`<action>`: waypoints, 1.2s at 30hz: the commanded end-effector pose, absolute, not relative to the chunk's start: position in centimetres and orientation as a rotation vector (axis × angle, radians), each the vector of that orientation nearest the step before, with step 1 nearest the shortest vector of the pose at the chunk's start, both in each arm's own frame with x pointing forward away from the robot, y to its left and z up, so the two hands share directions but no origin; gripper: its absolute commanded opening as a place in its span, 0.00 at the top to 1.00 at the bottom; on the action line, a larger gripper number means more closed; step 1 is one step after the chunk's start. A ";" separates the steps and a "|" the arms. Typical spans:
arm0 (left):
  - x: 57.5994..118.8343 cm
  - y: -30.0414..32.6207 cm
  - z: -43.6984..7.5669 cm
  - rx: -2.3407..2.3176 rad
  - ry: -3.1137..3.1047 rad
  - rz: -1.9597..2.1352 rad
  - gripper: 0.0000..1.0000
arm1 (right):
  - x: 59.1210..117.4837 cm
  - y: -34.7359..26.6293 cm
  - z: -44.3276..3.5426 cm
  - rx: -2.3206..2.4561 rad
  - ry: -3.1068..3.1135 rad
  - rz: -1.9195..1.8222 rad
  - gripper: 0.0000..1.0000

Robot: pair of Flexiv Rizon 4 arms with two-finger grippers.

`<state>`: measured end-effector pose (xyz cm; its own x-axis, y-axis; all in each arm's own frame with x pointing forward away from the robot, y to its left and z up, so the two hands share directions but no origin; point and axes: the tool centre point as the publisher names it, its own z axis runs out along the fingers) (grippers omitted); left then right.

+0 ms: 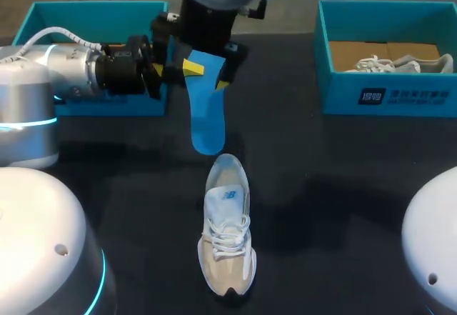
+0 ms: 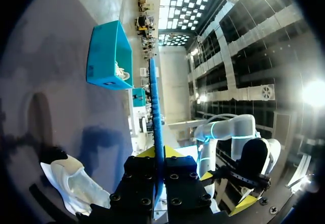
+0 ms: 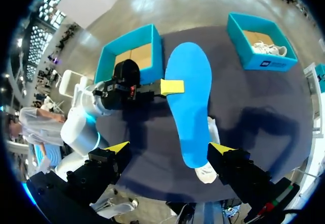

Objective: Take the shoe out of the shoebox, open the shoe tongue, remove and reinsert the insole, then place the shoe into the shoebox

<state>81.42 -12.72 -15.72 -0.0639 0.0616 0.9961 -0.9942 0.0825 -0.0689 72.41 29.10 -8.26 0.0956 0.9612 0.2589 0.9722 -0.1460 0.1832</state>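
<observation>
Blue insole (image 1: 207, 115) hangs above the heel of the shoe (image 1: 227, 233), pinched edgewise by the left end effector (image 2: 159, 155), while the right end effector (image 3: 170, 148) hovers spread wide higher above that shoe on the dark surface (image 1: 321, 186).

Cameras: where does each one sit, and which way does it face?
Head view: high behind the robot, looking down at the table; left arm and right arm show.
Left wrist view: on its arm, looking along left fingers shut on the edge-on insole.
Right wrist view: on its arm, looking down between open right fingers.
Shared: insole and shoe.
</observation>
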 end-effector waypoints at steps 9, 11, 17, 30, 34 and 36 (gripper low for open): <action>81.3 -12.7 -15.7 1.075 -1.254 1.222 1.00 | 72.4 28.8 -9.0 -2.372 -2.033 -0.473 0.00; 81.3 -12.7 -15.7 1.075 -1.254 1.222 1.00 | 72.6 28.6 -9.4 -2.333 -2.018 -0.522 0.00; 81.3 -12.7 -15.7 1.075 -1.254 1.222 1.00 | 72.9 27.2 -10.4 -2.248 -1.930 -0.654 0.00; 81.3 -12.7 -15.7 1.075 -1.254 1.222 1.00 | 73.1 23.0 -10.9 -2.090 -1.728 -0.890 0.00; 81.3 -12.7 -15.7 1.075 -1.254 1.222 1.00 | 73.4 22.1 -11.2 -1.980 -1.655 -0.990 0.00; 81.3 -12.7 -15.7 1.075 -1.254 1.222 1.00 | 73.5 21.8 -11.4 -1.946 -1.625 -1.012 0.00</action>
